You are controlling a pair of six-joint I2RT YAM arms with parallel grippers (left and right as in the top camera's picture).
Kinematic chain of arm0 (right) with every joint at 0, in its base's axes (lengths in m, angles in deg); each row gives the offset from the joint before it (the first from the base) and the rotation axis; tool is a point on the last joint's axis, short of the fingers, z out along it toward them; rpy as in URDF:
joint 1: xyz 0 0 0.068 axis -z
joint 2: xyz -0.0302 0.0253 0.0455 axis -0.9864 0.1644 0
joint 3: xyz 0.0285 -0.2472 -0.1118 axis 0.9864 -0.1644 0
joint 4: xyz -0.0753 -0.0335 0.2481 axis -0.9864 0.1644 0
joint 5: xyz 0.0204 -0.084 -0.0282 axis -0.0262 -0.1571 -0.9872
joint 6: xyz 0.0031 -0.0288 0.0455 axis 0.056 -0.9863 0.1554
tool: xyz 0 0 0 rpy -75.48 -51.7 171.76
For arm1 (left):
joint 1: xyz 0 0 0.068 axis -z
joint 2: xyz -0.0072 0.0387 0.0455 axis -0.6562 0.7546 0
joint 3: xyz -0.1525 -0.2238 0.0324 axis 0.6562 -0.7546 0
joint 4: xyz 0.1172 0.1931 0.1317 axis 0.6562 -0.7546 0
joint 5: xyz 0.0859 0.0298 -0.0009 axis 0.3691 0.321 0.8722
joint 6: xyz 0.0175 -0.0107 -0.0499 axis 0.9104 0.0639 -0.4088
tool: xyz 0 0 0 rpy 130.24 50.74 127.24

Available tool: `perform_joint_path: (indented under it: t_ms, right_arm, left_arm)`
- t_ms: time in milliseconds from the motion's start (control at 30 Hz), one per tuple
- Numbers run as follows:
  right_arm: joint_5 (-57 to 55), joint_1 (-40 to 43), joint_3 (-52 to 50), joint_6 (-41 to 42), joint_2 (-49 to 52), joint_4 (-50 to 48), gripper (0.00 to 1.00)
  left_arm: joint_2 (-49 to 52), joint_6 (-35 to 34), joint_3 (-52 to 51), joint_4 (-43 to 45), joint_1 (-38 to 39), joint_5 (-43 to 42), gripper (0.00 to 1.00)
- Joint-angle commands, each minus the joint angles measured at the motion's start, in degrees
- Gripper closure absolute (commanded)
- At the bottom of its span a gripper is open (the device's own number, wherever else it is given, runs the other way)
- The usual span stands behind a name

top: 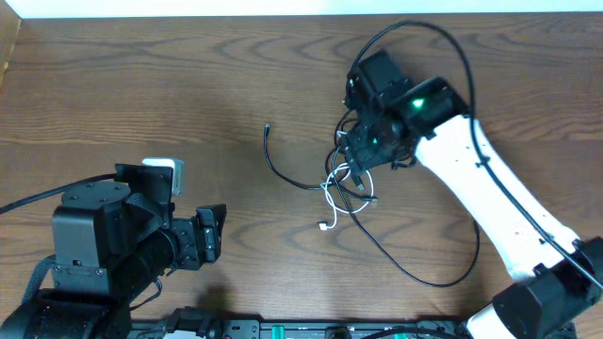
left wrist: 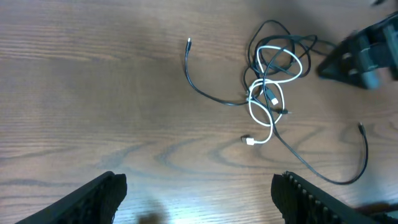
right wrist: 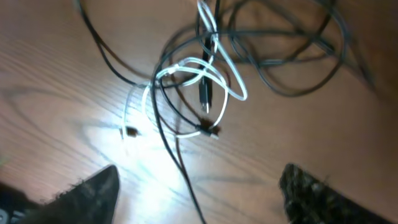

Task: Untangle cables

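Here's the bundle: the cables (top: pixel 346 186) lie right of centre on the wooden table (top: pixel 141 94), knotted into 1 loose clump. The white cable (left wrist: pixel 262 109) loops through the middle of it. 1 black lead (left wrist: pixel 205 92) trails out to the left with its plug end (left wrist: pixel 188 42) lying free. A longer black cable (left wrist: pixel 323 177) sweeps out of the clump in a wide arc toward the near edge.

The right gripper (right wrist: pixel 199 177) hovers directly over the tangle. Its fingers are spread wide with nothing pinched, and the cords lie on the wood below it. The left gripper (top: pixel 213 233) sits well apart on the left side of the table, its jaws also wide and empty.

How will this stuff handle? By the look of it, it is thin, limp and featherweight, with no stiffness to push against. A tug on any 1 strand will likely drag the whole knot across the wood. The smooth jackets may slide between the pads, and the little plugs are what will probably snag inside a loop.

The best hold, I'd say, is just behind a free plug. The white plug (left wrist: pixel 249 141) lies clear at the clump's lower edge, and the black end out left is just as open. 1 gripper could pin the clump while the other draws an end back out through its loops — slowly, so nothing cinches tight.
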Motion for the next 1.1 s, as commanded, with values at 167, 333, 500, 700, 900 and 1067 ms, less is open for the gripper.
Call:
perform_joint_path:
  t_ms: [167, 333, 500, 700, 900, 1067]
  right_arm:
    - [4.79, -0.28, -13.9, -0.04, 3.19, -12.57, 0.21]
    - [1.46, -0.28, -19.17, -0.02, 3.52, -21.9, 0.35]
    - [-0.9, 0.11, -22.38, -0.04, 3.52, -28.68, 0.31]
    - [-3.72, 0.2, -23.43, 3.98, 3.52, -29.07, 0.31]
    - [-6.25, 0.2, -23.43, 11.93, 3.52, -24.7, 0.25]
    - [-10.49, 0.24, -23.45, 15.41, 3.63, -24.68, 0.21]
  left_arm:
    - [-0.04, 1.09, 0.48, -0.02, -0.35, -0.31, 0.2]
    - [-0.04, 1.09, 0.48, -0.26, -0.35, -0.31, 0.2]
    - [-0.04, 1.11, 0.48, -0.39, -0.35, -0.31, 0.2]
    - [-0.04, 1.09, 0.48, -0.44, -0.35, -0.31, 0.2]
    - [-0.04, 1.11, 0.48, -0.42, -0.35, -0.31, 0.2]
    - [-0.04, 1.09, 0.48, -0.81, -0.35, -0.31, 0.2]
